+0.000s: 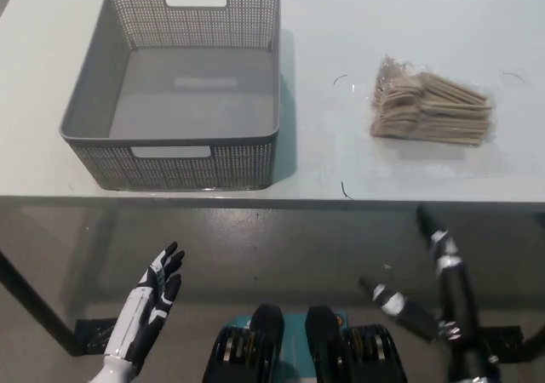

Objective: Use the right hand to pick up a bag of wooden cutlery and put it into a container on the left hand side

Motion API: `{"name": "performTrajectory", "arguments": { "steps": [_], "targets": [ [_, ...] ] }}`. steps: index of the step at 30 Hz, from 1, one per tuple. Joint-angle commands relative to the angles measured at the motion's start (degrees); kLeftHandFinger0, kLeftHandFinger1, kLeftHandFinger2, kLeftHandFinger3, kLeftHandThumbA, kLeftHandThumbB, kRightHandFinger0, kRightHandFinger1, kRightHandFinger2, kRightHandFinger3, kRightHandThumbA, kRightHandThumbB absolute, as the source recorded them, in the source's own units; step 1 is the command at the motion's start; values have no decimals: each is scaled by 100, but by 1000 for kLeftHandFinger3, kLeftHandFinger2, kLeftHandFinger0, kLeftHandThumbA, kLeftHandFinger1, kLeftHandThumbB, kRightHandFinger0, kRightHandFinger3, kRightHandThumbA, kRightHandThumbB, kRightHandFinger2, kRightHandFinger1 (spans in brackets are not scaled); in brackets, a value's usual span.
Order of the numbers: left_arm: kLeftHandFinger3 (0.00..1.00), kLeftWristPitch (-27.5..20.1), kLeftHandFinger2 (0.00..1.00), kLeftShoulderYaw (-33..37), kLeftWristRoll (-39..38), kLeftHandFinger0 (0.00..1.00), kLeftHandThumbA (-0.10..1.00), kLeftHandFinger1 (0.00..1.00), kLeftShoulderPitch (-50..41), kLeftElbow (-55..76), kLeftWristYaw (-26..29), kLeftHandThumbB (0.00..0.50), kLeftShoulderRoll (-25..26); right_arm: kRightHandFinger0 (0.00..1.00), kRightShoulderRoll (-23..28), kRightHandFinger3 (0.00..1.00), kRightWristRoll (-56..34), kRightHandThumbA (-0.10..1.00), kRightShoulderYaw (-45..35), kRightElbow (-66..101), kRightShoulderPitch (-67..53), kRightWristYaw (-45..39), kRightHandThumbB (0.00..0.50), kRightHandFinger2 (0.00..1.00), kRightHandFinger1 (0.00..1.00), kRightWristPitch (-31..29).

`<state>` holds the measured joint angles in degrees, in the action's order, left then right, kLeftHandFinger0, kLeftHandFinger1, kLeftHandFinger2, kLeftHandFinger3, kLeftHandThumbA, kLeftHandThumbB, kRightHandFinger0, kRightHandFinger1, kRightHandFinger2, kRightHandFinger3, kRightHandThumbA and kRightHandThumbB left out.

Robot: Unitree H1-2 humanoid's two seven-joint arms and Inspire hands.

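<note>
While the bag of wooden cutlery [432, 109] lies untouched near the right edge of the tabletop [341, 25], both hands hang below the front edge, off the table altogether. The bag is clear plastic film, loose and crinkled around a stacked bundle of pale wooden pieces, with slack film spreading flat past the bundle on the right side and toward the front edge. By the look of it the load is light, and the wood inside is stiff, but the wrapper is probably slick and will likely slide over the pieces if only the film is pinched. A safer hold, I judge, would close across the middle of the bundle so the fingers press wood through plastic, not the empty margin.

The right hand [430, 268] sits low, in front of the table's front edge and roughly under the bag, well apart from it; its fingers [428, 223] are spread, one pointing up toward the table, and it holds nothing. The left hand [157, 285] rests at the lower left, fingers straight and slightly apart, empty too.

The grey basket [100, 102] stands at the table's left side, touching nothing, its inside bare.
</note>
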<state>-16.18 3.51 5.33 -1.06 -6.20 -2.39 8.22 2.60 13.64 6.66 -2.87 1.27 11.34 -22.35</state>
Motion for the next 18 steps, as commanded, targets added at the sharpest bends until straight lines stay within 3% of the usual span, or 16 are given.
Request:
{"name": "performTrajectory", "arguments": {
  "steps": [1, 4, 6, 7, 10, 12, 14, 18],
  "targets": [
    [1000, -359, 1000, 23, 95, 1000, 925, 1000, 85, 65, -54, 57, 99, 1000, 80, 1000, 267, 926, -297, 842, 373, 105, 240, 1000, 1000, -249],
    [1000, -397, 1000, 32, 88, 1000, 920, 1000, 64, 25, -62, 54, 73, 1000, 139, 1000, 362, 899, -443, 1099, 713, -22, 308, 1000, 1000, 276],
    [1000, -400, 1000, 19, 75, 1000, 915, 1000, 52, 26, -63, 53, 67, 1000, 231, 1000, 445, 910, -464, 1138, 949, -137, 321, 1000, 1000, 454],
    [1000, -388, 1000, 4, 74, 1000, 919, 1000, 39, 28, -53, 61, 64, 1000, 396, 1000, 533, 943, -447, 1156, 1203, -321, 355, 1000, 1000, 723],
    [1000, -391, 1000, -6, 66, 1000, 930, 1000, 59, -19, -52, 68, 58, 1000, 714, 1000, 610, 896, -414, 1159, 1599, -655, 367, 1000, 1000, 1175],
    [1000, -396, 1000, 1, 84, 1000, 950, 1000, 43, -27, -48, 65, 52, 1000, 904, 1000, 629, 793, -420, 1119, 1941, -837, 374, 1000, 1000, 1559],
    [1000, -402, 1000, 3, 81, 1000, 971, 1000, 38, -38, -54, 66, 53, 1000, 1077, 1000, 822, 858, -372, 1085, 2193, -992, 402, 1000, 1000, 1908],
    [1000, -372, 1000, -10, -5, 1000, 961, 1000, 28, -44, -74, 59, 24, 1000, 1415, 1000, 844, 806, -277, 742, 2873, -1386, 445, 1000, 1000, 2531]
  ]
}}
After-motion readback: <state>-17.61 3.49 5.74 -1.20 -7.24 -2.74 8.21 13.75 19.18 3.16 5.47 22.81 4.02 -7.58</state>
